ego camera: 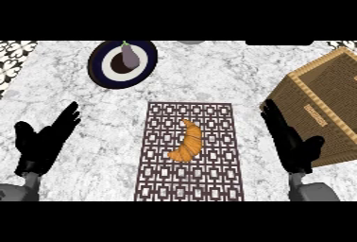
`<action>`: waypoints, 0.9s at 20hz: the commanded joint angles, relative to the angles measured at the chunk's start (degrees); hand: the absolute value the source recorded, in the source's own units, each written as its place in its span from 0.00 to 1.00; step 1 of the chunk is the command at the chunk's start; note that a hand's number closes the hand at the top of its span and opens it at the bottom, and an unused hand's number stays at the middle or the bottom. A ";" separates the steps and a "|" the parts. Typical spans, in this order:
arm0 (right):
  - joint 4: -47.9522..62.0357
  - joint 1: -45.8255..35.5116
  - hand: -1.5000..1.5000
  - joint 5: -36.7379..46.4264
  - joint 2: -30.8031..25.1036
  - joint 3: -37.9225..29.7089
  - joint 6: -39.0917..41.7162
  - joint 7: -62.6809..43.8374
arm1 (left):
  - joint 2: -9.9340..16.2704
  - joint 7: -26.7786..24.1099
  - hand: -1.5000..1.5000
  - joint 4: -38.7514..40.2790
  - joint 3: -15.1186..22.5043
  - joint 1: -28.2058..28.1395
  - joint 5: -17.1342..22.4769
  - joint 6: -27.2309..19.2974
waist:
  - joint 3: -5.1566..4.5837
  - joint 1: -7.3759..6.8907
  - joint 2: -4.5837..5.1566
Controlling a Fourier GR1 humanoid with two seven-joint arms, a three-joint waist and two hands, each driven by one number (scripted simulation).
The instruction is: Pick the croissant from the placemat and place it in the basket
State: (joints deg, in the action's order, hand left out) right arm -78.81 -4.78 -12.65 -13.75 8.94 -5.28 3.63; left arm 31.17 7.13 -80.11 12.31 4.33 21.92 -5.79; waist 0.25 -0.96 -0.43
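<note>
Right hand hangs open, fingers straight, between the placemat and the basket at right. Croissant lies mid-mat, untouched. Best reach left, then curl around its thick middle before lifting.

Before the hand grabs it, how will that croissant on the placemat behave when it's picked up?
The croissant is a small curved pastry, so probably light and a bit crushable. It lies flat on the placemat, and its crescent shape makes rolling unlikely. Its tapered ends may slip from the right hand.
</note>
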 commanded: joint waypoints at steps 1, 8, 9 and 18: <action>7.41 -4.12 1.00 -2.79 0.79 -3.72 6.07 6.97 | -2.15 -1.18 0.50 5.11 -1.84 4.31 -2.80 0.19 | -0.23 0.93 0.56; -3.68 -10.20 1.00 -2.03 12.05 1.54 10.73 34.38 | -1.99 -0.21 0.50 1.18 0.79 5.09 -6.25 -4.89 | 0.10 0.28 0.08; -2.86 -9.78 1.00 -4.62 13.42 4.33 10.89 37.86 | -1.52 0.48 0.50 1.30 0.60 7.17 -6.98 -5.31 | 0.22 -0.12 0.56; -1.96 -3.06 0.00 19.59 8.74 14.69 -30.43 27.60 | -3.72 2.71 0.50 2.21 1.65 7.58 -9.55 -8.77 | -0.65 2.89 -0.36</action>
State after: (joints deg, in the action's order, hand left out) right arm -81.76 -10.20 -2.05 -1.69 22.61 -26.23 38.17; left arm 27.99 9.06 -77.92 13.73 11.98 13.37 -12.97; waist -0.13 0.52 -0.41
